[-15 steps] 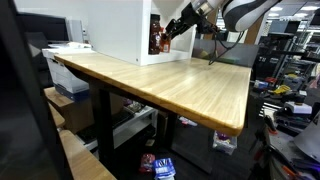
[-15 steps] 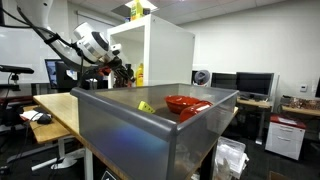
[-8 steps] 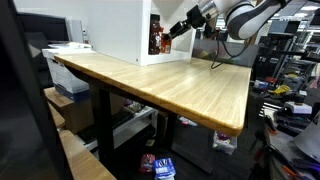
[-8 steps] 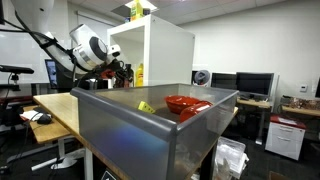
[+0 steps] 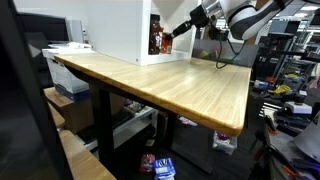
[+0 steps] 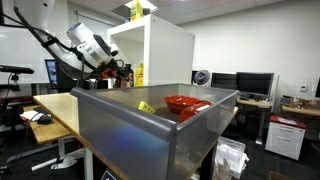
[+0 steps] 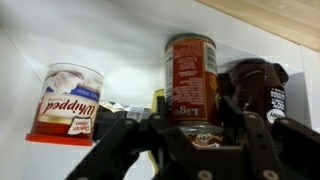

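My arm (image 5: 235, 12) reaches in high over the far end of the wooden table (image 5: 170, 85), forearm sloping down and the wrist turned toward the open side of the white cabinet (image 5: 115, 30) that stands on it. My claw (image 7: 185, 150) is at the mouth of that opening, level with the goods inside and clear of the tabletop.

The wrist view is upside down: labels read inverted and the table's wood shows at the top edge. In it my fingers (image 7: 112, 135) are partly closed in a grip.

Straight ahead, centred in the gap between them, stands a can (image 7: 190, 75) with an orange-red label, upright on the cabinet floor. It is between my fingers, which have closed on it.

Beside the can, to the left in the wrist view, sits a frosting tub (image 7: 68, 100) with a red lid and a red label, a little apart from it. To the right in that view stands a dark bottle (image 7: 255, 88), close to the can, its lower part hidden by my finger. Behind the can are more goods, a yellow bottle among them.

Well away from me, in an exterior view, a grey bin (image 6: 150, 135) fills the foreground, with a red bowl (image 6: 185, 103) lying inside it.
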Motion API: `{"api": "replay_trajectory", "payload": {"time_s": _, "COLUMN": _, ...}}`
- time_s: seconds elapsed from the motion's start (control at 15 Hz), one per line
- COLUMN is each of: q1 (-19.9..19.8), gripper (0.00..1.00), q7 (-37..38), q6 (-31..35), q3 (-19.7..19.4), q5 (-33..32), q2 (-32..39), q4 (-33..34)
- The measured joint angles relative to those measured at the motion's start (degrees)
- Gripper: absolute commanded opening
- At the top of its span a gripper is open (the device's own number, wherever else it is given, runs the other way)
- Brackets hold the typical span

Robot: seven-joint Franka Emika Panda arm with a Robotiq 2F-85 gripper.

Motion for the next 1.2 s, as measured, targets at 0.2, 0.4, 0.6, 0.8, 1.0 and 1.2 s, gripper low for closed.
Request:
{"api": "replay_trajectory", "payload": {"time_s": 0.2, "q1": 0.3, "gripper": 0.31, "q7": 5.5, "q6": 0.0, "q3": -0.8, "q5": -6.2, "q2": 0.2, "q4": 1.7}}
{"api": "replay_trajectory", "payload": {"time_s": 0.4, "q1": 0.3, "gripper": 0.31, "q7": 10.6, "q6": 0.0, "q3": -1.3, "q5": -11.1, "q2": 0.5, "q4": 3.1}}
{"api": "replay_trajectory", "payload": {"time_s": 0.6, "q1": 0.3, "gripper": 0.82, "q7": 14.8, "q6": 0.0, "q3": -1.7, "q5": -14.6, "q2": 0.9, "q4": 4.4}}
{"api": "replay_trajectory", "payload": {"time_s": 0.8, "q1": 0.1, "gripper": 0.96, "q7": 17.1, "q6": -0.6, "q3": -2.4, "q5": -17.8, "q2": 2.5, "q4": 4.9}}
{"api": "replay_trajectory", "payload": {"time_s": 1.0, "q1": -0.4, "gripper": 1.0, "q7": 18.1, "q6": -1.4, "q3": -3.6, "q5": -19.5, "q2": 4.9, "q4": 4.9}}
{"api": "replay_trajectory", "payload": {"time_s": 1.2, "q1": -0.5, "gripper": 1.0, "q7": 18.7, "q6": -2.1, "q3": -4.6, "q5": -20.4, "q2": 6.3, "q4": 4.9}}
